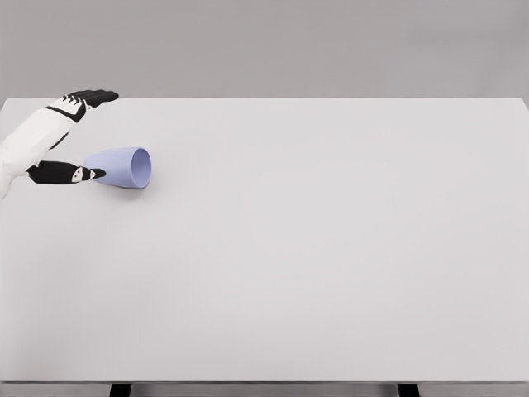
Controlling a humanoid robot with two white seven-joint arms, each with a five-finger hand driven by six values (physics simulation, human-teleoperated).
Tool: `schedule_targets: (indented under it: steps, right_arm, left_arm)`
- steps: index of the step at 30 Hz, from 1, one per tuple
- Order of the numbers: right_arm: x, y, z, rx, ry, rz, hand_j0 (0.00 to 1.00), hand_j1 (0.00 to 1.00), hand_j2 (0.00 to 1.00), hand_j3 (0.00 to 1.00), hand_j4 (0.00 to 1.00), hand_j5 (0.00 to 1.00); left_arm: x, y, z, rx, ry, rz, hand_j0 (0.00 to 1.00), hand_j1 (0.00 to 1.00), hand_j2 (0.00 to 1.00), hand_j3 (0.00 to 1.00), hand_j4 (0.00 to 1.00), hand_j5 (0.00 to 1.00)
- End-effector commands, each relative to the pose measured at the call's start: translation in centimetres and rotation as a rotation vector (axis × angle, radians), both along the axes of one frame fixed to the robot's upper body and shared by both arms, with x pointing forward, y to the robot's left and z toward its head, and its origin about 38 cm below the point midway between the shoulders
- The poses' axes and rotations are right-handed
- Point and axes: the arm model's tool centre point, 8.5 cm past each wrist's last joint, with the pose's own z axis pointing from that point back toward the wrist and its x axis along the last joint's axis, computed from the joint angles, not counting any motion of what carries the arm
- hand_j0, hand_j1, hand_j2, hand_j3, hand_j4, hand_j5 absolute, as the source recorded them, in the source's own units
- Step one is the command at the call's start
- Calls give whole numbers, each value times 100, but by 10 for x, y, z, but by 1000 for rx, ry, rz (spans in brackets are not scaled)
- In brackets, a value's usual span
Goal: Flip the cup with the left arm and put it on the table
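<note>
A pale blue cup (122, 167) lies on its side on the white table (314, 265), toward the far left of the tabletop and nearer the back edge than the front. Its open mouth faces right, showing as a lighter oval rim, while its narrower base points left toward the robot's arm. A faint shadow sits under it on the table surface. The left hand (59, 141) comes in from the left edge of the head view on a white forearm, with black fingers spread apart — one set of fingers (92, 97) reaches up and to the right, well above the cup near the table's back edge, and the thumb (66, 174) stretches low toward the cup's base. The tip of that lower digit sits right at the base end of the cup, touching it or just beside it; which of the two cannot be made out. The hand is opened wide around the space beside the cup's base and is not closed on it. The cup's side wall rests on the table. Dark table legs (121, 389) show at the bottom edge of the picture below the front rim.
</note>
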Motion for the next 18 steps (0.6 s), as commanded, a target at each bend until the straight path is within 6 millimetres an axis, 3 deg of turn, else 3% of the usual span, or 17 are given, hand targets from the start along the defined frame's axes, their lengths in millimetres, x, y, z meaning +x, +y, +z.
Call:
schedule_targets:
  steps: [1, 12, 18]
  right_arm:
    - [0, 0, 0, 1, 0, 3, 100, 100, 100, 100, 100, 100]
    - [-3, 0, 0, 0, 6, -1, 100, 100, 100, 100, 100, 100]
    - [-3, 0, 0, 0, 6, -1, 100, 100, 100, 100, 100, 100]
  left_arm:
    - [0, 0, -1, -3, 4, -1, 100, 100, 100, 100, 100, 100]
    - [-3, 8, 1, 52, 15, -1, 100, 100, 100, 100, 100, 100]
    - [-5, 2, -10, 75, 50, -26, 100, 100, 100, 100, 100, 100]
